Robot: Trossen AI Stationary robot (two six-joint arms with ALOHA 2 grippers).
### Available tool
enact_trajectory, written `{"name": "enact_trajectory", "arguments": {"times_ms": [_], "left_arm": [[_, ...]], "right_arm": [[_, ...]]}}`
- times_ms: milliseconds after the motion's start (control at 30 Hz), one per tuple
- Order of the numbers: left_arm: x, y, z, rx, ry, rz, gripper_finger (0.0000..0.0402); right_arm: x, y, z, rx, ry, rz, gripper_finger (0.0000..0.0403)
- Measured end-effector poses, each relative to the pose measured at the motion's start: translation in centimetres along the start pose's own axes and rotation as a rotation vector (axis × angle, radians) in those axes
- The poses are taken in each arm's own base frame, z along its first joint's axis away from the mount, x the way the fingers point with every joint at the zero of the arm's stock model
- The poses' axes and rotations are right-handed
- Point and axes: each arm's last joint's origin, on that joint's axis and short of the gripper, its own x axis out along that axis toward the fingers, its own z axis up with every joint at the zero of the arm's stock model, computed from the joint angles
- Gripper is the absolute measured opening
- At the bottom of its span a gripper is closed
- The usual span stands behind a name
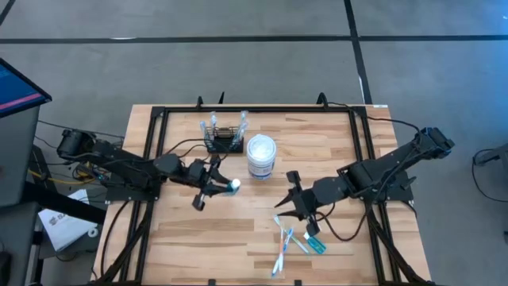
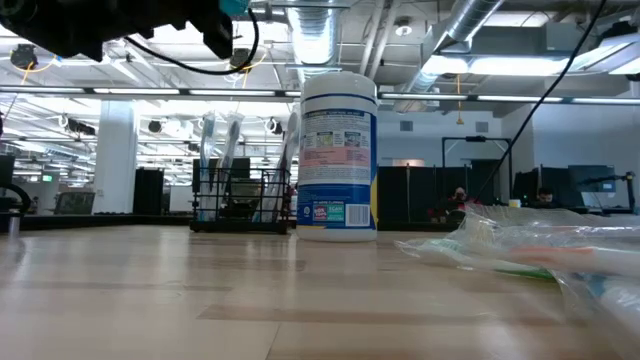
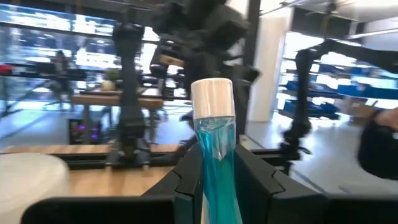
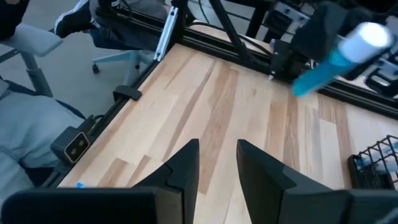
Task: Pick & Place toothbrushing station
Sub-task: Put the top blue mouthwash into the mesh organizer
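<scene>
1. Above the butcher-block table (image 1: 238, 238), I have the left gripper (image 1: 213, 189) clamped on a translucent blue tube with a white cap (image 1: 232, 186), lifted clear of the wood.
2. Toward the far edge sits the small black wire-mesh rack (image 1: 224, 141), already bristling with upright brushes, just beside the round white lidded tub (image 1: 261, 156).
3. My left wrist view shows the tube (image 3: 216, 155) pinched between both fingers (image 3: 186, 186), cap outward.
4. My right gripper (image 1: 298, 208) hovers over the near-right boards, narrowly parted and holding nothing, close to a loose pile of packaged toothbrushes (image 1: 294, 242).
5. I judge the step in hand to be bringing the tube to my right gripper to hand it over.
6. To do it well, I should hold the tube steady in the air between the arms for the right gripper to take.
7. I should release only once the right gripper holds the tube, and keep my elbow away from the tub.
</scene>
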Motion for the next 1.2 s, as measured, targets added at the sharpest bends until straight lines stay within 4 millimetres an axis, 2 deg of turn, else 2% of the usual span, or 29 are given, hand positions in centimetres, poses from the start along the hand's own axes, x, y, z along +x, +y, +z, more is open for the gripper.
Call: {"name": "enact_trajectory", "arguments": {"times_ms": [167, 433, 700, 833, 933, 1033, 1200], "left_arm": [[0.0, 0.3, -0.2, 0.025, -0.002, 0.095, 0.0056], [0.0, -0.4, 0.0, 0.065, -0.027, 0.19, 0.0056], [0.2, -2.5, 1.0, 0.153, -0.206, 0.184, 0.0056], [0.7, -2.7, 0.5, 0.158, -0.276, 0.187, 0.0056], [1.4, -2.4, 0.3, 0.152, -0.331, 0.198, 0.0056], [2.8, -2.4, 0.4, 0.164, -0.374, 0.209, 0.0056], [5.8, -2.6, 0.1, 0.196, -0.375, 0.214, 0.0056]], "right_arm": [[0.0, 0.0, 0.0, 0.014, 0.001, -0.021, 0.0098], [0.2, -0.7, -0.1, 0.101, -0.035, -0.256, 0.0098], [0.5, -1.3, 0.3, 0.141, -0.119, -0.316, 0.0098], [0.5, -1.7, 0.7, 0.15, -0.163, -0.329, 0.0098], [0.5, -1.8, 0.9, 0.15, -0.18, -0.334, 0.0098], [1.4, -2.0, 0.6, 0.147, -0.167, -0.344, 0.0098], [2.8, -2.3, 0.6, 0.122, -0.185, -0.362, 0.0098]]}}
